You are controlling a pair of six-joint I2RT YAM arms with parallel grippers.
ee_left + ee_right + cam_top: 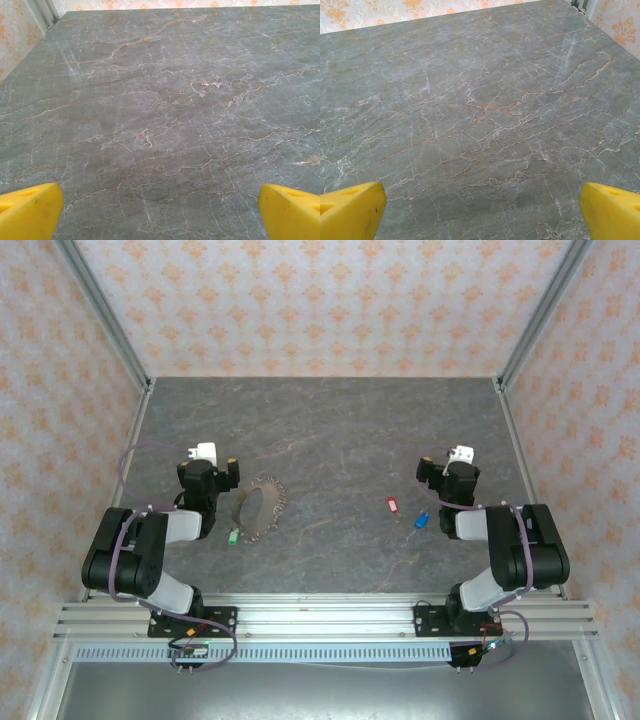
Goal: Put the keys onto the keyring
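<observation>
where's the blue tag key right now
In the top view the blue-tagged key lies on the right half of the table, just right of the red-tagged key and slightly nearer the bases, close beside the right arm.

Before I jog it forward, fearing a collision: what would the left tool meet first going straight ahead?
Probably the marbled tabletop; the way ahead of the open left tool looks free, though depth is unclear.

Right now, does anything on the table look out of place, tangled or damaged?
Nothing stands out. The keyring lies as a loose loop by the left arm; the red-tagged key and blue-tagged key lie apart on the table, by the right arm.
</observation>
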